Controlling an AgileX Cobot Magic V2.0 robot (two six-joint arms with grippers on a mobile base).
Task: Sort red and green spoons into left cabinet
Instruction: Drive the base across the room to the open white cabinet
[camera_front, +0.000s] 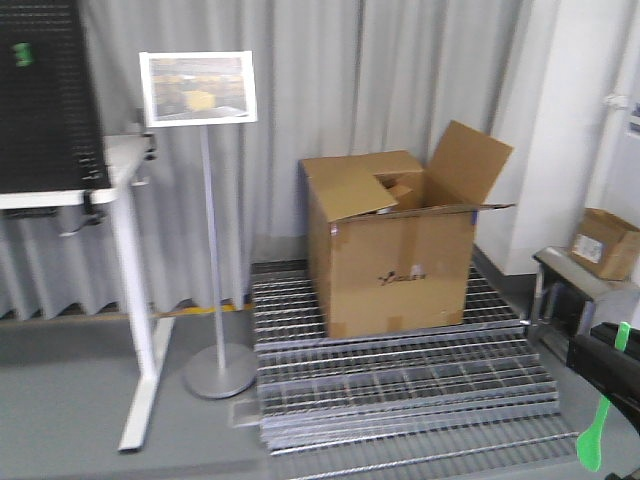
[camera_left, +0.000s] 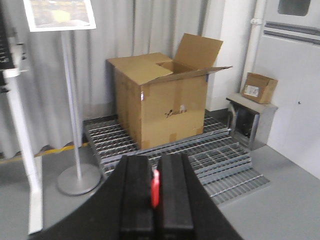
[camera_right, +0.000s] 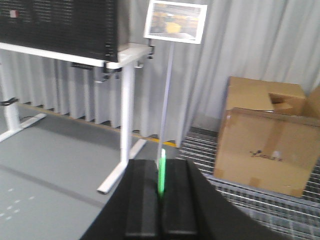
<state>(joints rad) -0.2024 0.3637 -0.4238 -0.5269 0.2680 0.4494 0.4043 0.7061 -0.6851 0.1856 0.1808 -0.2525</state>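
Red spoon (camera_left: 155, 189) sits clamped in left end effector (camera_left: 154, 165), green spoon (camera_right: 161, 179) clamped in right end effector (camera_right: 161, 167).

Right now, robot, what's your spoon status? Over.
Left gripper shut on red spoon. Right gripper shut on green spoon. Left cabinet not in view. Cardboard box ahead on floor grating.

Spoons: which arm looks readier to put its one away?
Right, perhaps: the right gripper grips the green spoon and reaches into the front view; the left gripper grips the red spoon but doesn't show there. No cabinet is visible, so it's a guess.
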